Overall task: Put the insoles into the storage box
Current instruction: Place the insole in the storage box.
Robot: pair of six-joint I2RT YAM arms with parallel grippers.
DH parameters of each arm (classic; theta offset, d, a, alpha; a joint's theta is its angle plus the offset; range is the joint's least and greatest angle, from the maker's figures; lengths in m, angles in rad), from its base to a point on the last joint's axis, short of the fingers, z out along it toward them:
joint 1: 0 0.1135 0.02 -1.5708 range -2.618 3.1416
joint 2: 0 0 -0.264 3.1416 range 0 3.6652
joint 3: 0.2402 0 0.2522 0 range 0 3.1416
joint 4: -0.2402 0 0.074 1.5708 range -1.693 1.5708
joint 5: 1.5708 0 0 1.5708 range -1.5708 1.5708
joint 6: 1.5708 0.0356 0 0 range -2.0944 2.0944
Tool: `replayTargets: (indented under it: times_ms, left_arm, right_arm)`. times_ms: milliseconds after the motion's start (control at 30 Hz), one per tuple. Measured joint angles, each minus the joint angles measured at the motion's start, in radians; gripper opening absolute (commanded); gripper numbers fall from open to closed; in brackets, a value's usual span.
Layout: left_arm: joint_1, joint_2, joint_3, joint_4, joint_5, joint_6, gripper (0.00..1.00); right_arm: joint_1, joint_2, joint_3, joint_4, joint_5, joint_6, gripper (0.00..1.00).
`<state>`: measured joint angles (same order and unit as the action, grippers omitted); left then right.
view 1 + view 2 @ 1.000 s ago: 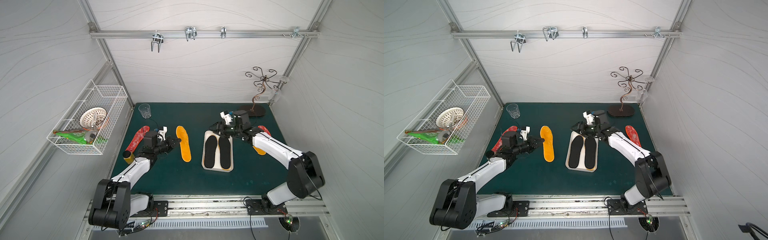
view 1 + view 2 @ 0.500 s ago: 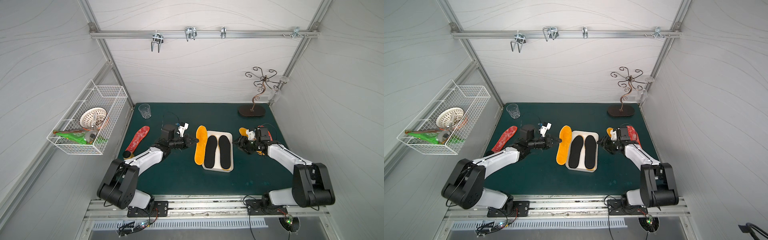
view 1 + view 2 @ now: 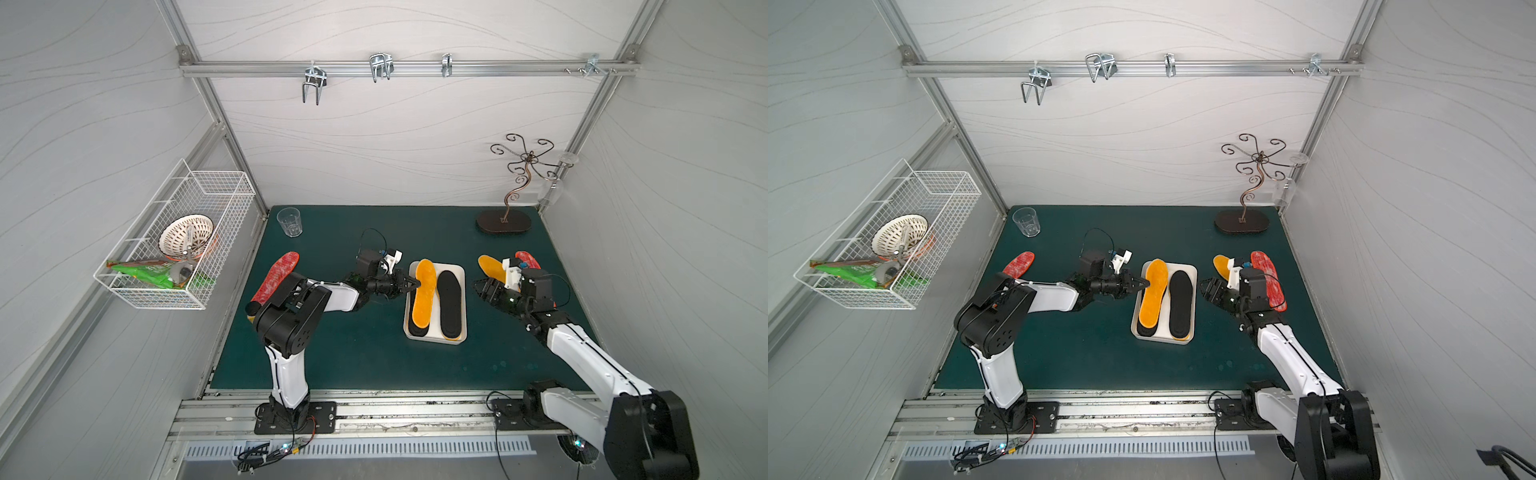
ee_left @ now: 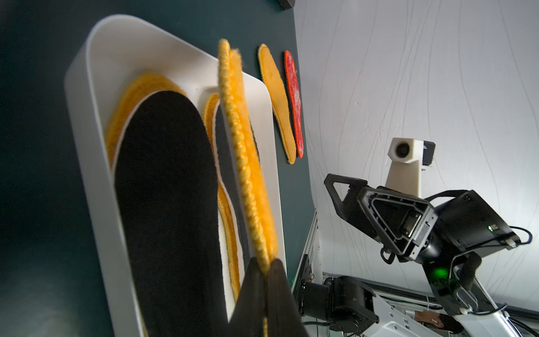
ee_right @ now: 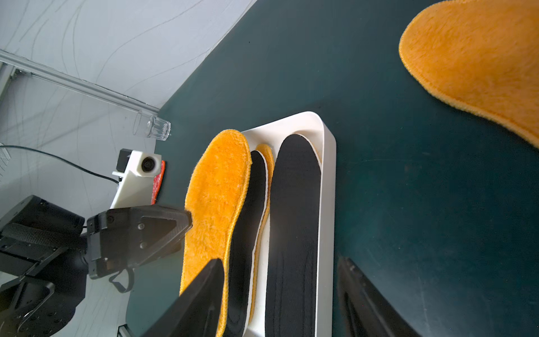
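Your left gripper (image 3: pixel 415 285) pinching fuzzy orange-yellow foot-shaped insole (image 3: pixel 424 293) by long edge, over left edge of shallow white plastic storage box (image 3: pixel 434 340). Right gripper (image 3: pixel 478 289) hanging spread, empty. Likely light, floppy: grip mid-edge.

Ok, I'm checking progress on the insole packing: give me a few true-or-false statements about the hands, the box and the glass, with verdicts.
1. The left hand grips an orange insole over the white box. True.
2. The right hand holds a red insole. False: it is open and empty; the red insole lies on the mat near it.
3. Two black insoles lie in the box. True.
4. The glass stands in the box. False: it stands on the mat near a back corner.
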<state>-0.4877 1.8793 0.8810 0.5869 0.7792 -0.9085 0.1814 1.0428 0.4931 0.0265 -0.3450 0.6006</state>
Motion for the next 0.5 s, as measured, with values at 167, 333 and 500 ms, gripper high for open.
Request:
replayTargets:
  times_ms: [167,333,500]
  left_arm:
    - [0.0,0.0,0.0,-0.027,-0.013,0.026,0.0]
    - [0.0,0.0,0.0,-0.076,-0.016,0.06,0.0]
    - [-0.001,-0.006,-0.005,-0.103,-0.019,0.086,0.0]
  right_arm:
    - [0.005,0.002,-0.004,0.027,0.013,-0.005,0.66]
    - [0.005,0.004,-0.004,0.038,0.02,-0.006,0.66]
    - [0.006,0.019,-0.004,0.042,0.023,-0.006,0.66]
